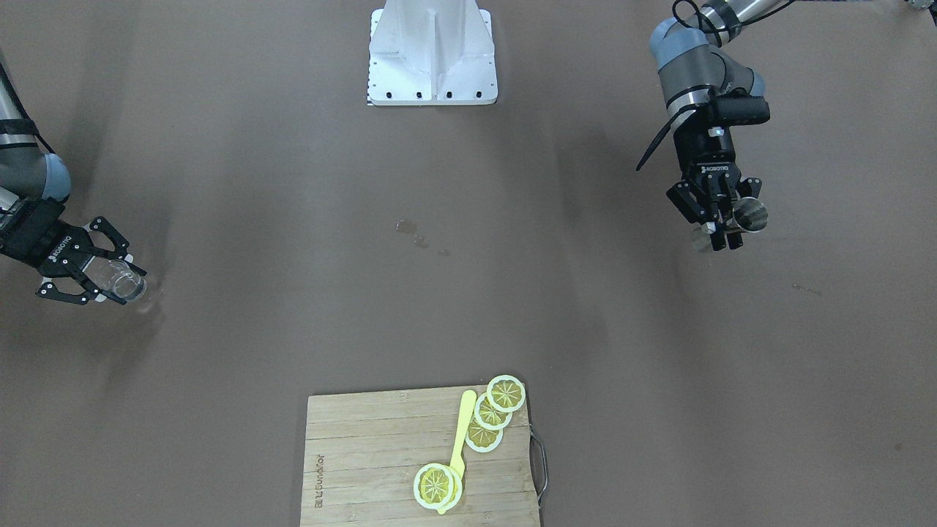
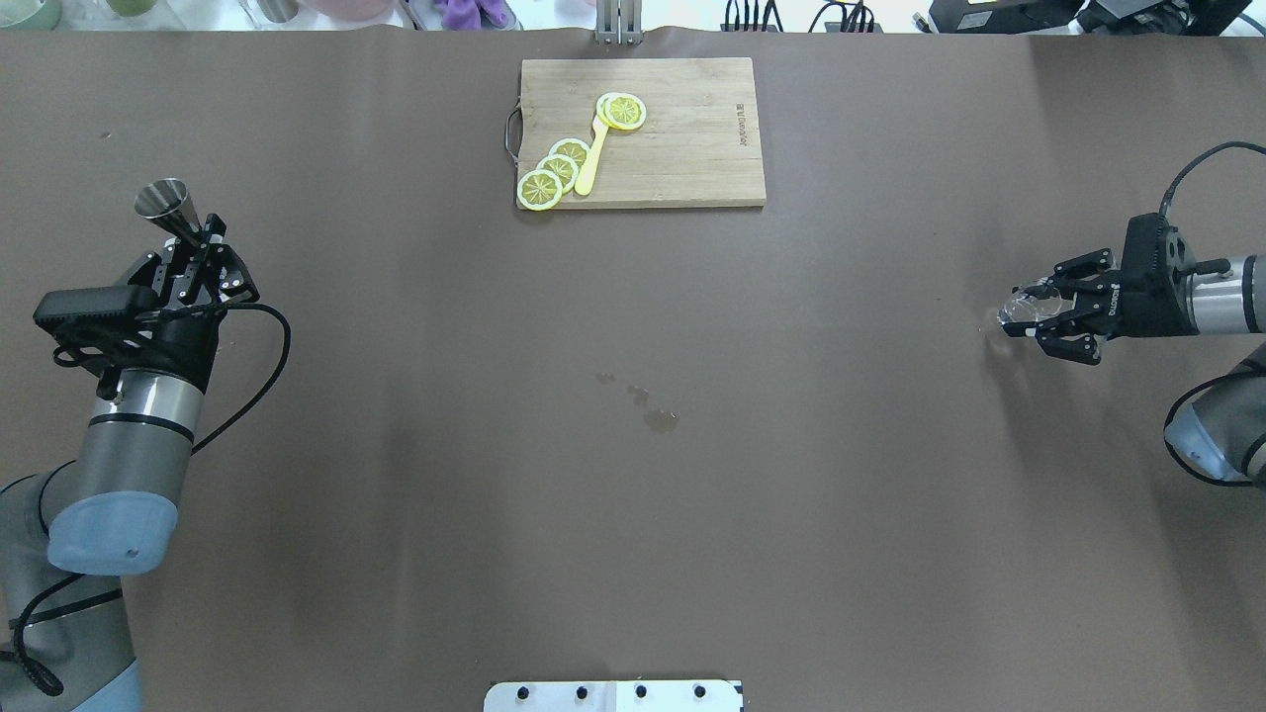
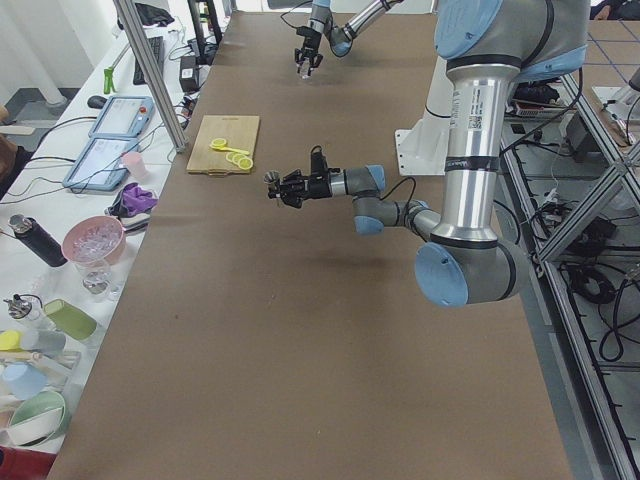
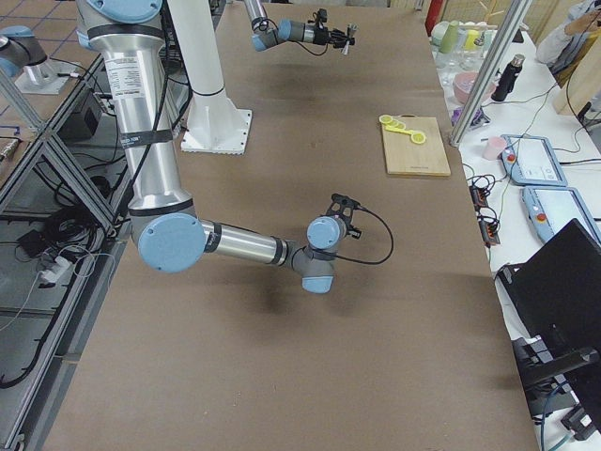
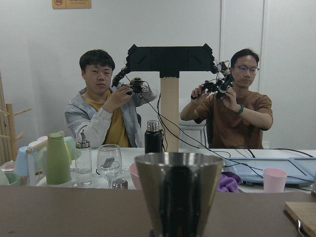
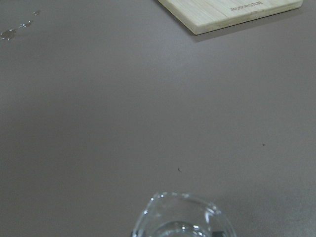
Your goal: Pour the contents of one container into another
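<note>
The right gripper (image 2: 1017,314) is clenched round the glass pitcher (image 2: 1029,306), and the metal jigger (image 2: 166,201) sits mouth-up, grasped near the waist in the left gripper (image 2: 201,240), well apart from it across the desk (image 2: 633,514) toward its left.

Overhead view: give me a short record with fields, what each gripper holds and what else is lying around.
left gripper: shut on the metal jigger
right gripper: shut on the glass pitcher
vessels: far apart, at opposite sides of the view
cutting board: far side, carrying lemon slices and a yellow utensil
spills: small wet spots near the middle
pour: not begun
</note>
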Tool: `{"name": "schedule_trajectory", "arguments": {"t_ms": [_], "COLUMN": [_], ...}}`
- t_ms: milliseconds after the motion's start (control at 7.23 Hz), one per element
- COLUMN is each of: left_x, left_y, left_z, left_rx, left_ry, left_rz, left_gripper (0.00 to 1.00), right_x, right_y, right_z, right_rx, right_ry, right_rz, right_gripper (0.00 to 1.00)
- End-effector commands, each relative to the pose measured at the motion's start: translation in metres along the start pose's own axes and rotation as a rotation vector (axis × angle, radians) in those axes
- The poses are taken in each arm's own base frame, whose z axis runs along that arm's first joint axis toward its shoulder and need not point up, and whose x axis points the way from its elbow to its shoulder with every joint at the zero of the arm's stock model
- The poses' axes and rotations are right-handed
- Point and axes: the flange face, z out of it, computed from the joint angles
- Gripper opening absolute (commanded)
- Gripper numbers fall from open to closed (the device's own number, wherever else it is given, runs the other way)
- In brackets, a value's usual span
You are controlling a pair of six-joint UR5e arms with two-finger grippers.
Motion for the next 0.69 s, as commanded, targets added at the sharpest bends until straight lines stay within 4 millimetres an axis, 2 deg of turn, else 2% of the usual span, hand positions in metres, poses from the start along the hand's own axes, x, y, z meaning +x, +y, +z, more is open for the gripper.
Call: {"name": "schedule_trajectory", "arguments": {"t_ms": [0,277,554], "left_x": [-0.008,-0.022,-0.028], "left_y": [0.020,0.044,0.064], "left_z": [-0.005,0.002,0.000], "left_rx": [0.089,0.141,0.164], "left_ry": [-0.105,-0.181,-0.185], "left_rz": [-0.022,-0.028,-0.052], "left_gripper": [0.00,0.00,0.00], "right_x": [0.000,0.000,0.005], "right_y": [0.008,0.005,-0.032], "right_z": [-0.001,-0.002,0.020], "right_rx": [0.001,0.014,0.053], "right_ry": [0.004,0.008,0.007], "right_rz": [-0.002,-0.013,-0.038], "right_gripper": [0.00,0.00,0.00]}}
